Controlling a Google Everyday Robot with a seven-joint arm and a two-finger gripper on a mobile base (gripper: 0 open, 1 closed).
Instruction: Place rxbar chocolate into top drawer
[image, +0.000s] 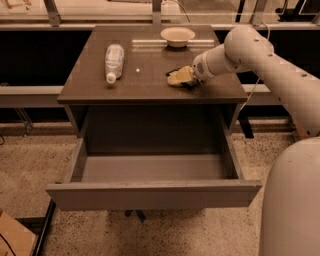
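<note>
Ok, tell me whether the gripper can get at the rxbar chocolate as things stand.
Probably yes: the gripper sits low over the cabinet top right at the rxbar chocolate, nothing between them.

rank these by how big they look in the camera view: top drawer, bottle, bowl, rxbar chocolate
1. top drawer, largest by far, also nearest
2-3. bottle and bowl look alike; bowl sits farther back, so unranked
4. rxbar chocolate, mostly hidden under the gripper at the right of the tabletop
</note>
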